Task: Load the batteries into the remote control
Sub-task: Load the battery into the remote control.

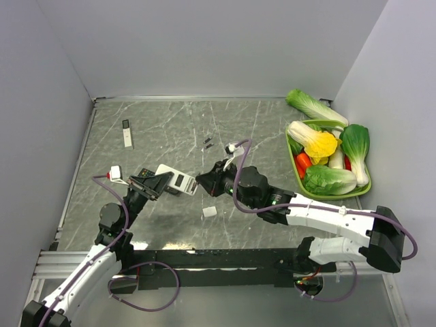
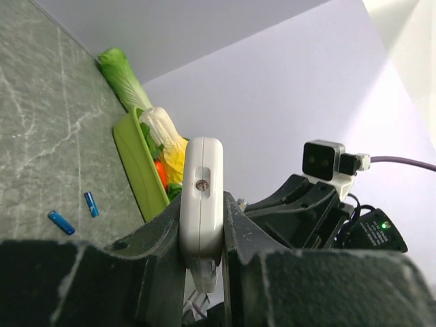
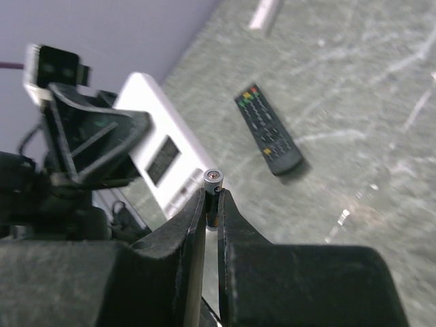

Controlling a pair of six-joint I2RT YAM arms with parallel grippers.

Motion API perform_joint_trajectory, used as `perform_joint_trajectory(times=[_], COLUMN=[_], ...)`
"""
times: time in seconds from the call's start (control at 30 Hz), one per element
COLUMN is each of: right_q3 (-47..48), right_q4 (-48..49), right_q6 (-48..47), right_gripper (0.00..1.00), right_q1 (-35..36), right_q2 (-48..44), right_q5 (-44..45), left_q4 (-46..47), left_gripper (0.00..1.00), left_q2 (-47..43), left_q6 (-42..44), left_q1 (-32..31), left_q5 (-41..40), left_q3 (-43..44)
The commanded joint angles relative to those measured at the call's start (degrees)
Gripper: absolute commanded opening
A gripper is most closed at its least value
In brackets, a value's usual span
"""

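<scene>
The remote (image 2: 202, 184) is clamped by the left gripper (image 2: 201, 238) for loading. At its three o'clock, a battery (image 3: 212, 178) is pinched by the right gripper (image 3: 212, 204).

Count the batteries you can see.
3. Two blue batteries lie on the table; a third battery is pinched in the right claw. More may sit hidden inside the remote.

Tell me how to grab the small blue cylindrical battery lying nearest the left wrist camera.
Pinch that blue battery across its middle, from straight above: it lies flat on the grey marbled table, long sides exposed, the second blue battery lying apart from it.
</scene>
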Motion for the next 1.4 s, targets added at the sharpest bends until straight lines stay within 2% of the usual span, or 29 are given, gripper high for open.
perform_joint_trajectory(times=[0.0, 0.5, 0.73, 0.93, 1.37], right_q3=[-0.9, -0.8, -1.2, -0.6, 2.2], right_q4=[11.6, 13.9, 16.0, 13.9, 10.0], right_q6=[-0.4, -3.5, -4.8, -3.6, -3.5], right_gripper=[0.00, 0.00, 0.00, 0.01, 0.14], right_q1=[1.9, 7.4, 8.7, 9.5, 11.1], right_q2=[-0.4, 3.7, 5.7, 5.8, 8.0], right_q5=[3.1, 14.5, 16.3, 17.2, 18.4], left_q4=[4.9, 6.5, 5.5, 6.3, 7.6], left_gripper=[0.01, 0.01, 0.01, 0.01, 0.01], left_q2=[-0.2, 0.0, -0.8, -1.0, -0.3], left_q6=[-1.1, -7.0, -7.7, -8.5, -8.1], left_q1=[-0.3, -0.3, -0.2, -0.3, -0.2], left_q5=[0.0, -3.1, -3.5, -4.5, -5.3], left_q3=[-3.6, -3.8, -3.4, -4.3, -4.0])
